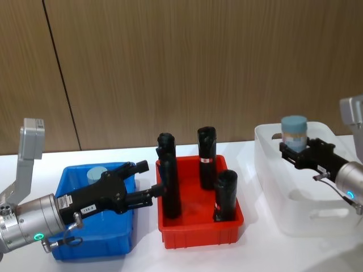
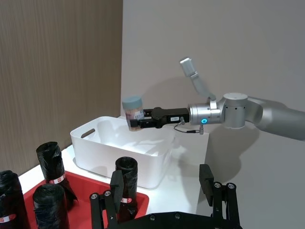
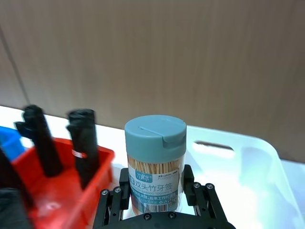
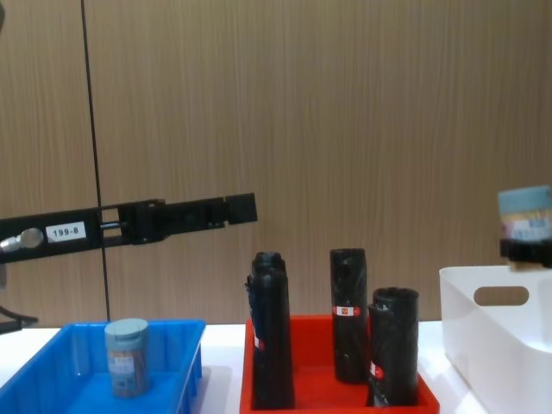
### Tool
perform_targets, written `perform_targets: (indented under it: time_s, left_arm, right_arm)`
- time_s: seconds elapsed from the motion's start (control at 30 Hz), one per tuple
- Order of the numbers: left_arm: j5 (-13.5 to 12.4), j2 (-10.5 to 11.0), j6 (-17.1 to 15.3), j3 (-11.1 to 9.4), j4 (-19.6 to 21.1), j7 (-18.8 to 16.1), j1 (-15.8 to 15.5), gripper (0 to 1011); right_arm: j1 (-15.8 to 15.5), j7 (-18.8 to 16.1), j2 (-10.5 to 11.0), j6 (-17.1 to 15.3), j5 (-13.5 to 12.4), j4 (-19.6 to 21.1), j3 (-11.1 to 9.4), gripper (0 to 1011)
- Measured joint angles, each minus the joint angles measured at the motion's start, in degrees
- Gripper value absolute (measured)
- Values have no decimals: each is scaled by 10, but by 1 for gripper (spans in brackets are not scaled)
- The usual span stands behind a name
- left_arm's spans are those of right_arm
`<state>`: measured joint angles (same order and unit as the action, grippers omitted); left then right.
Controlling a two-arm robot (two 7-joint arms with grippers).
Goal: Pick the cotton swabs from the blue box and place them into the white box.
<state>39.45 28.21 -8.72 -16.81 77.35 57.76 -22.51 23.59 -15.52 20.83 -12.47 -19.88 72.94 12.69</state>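
Observation:
My right gripper (image 1: pixel 295 148) is shut on a jar of cotton swabs (image 1: pixel 294 129), clear with a grey-blue lid, and holds it upright above the near-left part of the white box (image 1: pixel 266 175). The right wrist view shows that jar (image 3: pixel 155 157) clamped between the fingers (image 3: pixel 195 188). From the left wrist view, the held jar (image 2: pixel 133 112) hangs over the white box (image 2: pixel 119 167). Another jar of cotton swabs (image 1: pixel 96 174) stands in the blue box (image 1: pixel 67 173), also seen as jar (image 4: pixel 127 355). My left gripper (image 1: pixel 152 178) hovers open over the blue box's right side, empty.
A red bin (image 1: pixel 198 235) with several tall black rolls (image 1: pixel 207 156) stands between the blue box and the white box. The left gripper's fingertips reach close to the nearest black roll (image 1: pixel 170 187). A wood-panel wall runs behind the white table.

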Motion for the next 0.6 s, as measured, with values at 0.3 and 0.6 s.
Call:
perform_targets:
  time_s: [0.3, 0.6]
  left_arm:
    - [0, 0, 0, 0, 0, 0, 0, 1004]
    - [0, 0, 0, 0, 0, 0, 0, 1004]
  right_arm:
    - [22, 14, -6, -17, 13, -57, -1, 639]
    - [34, 15, -8, -26, 24, -83, -2, 828]
